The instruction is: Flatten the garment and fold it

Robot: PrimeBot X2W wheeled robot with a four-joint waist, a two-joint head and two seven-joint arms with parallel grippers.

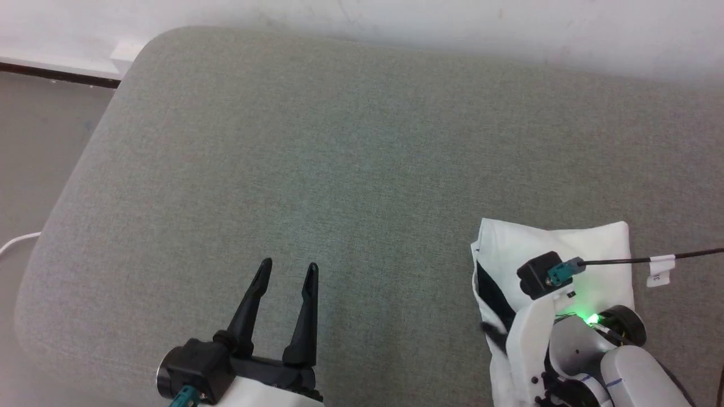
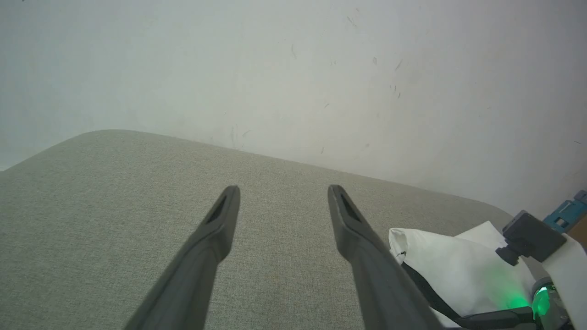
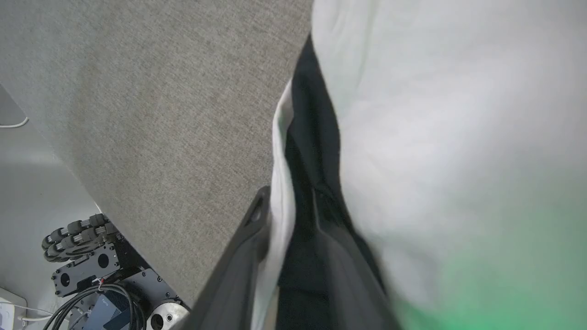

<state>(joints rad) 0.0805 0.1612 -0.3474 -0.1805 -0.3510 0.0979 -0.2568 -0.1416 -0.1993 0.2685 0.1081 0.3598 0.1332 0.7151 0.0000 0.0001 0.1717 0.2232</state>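
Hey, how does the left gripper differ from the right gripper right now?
The left gripper has its jaws spread wide and empty; the right gripper has its jaws narrow, with the folded edge of the garment between them. The left gripper is over bare grey cushion; the right gripper is at the garment, on the cushion's right side. Both have two long dark fingers.

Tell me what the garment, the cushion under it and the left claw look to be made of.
Garment: soft, cotton-like knit cloth, matte white with black trim; it creases and folds limply. Cushion: grey-green woven upholstery, matte, with a visibly grainy weave. Left claw: probably moulded plastic; the fingers look dark, smooth and rigid, with a faint sheen.
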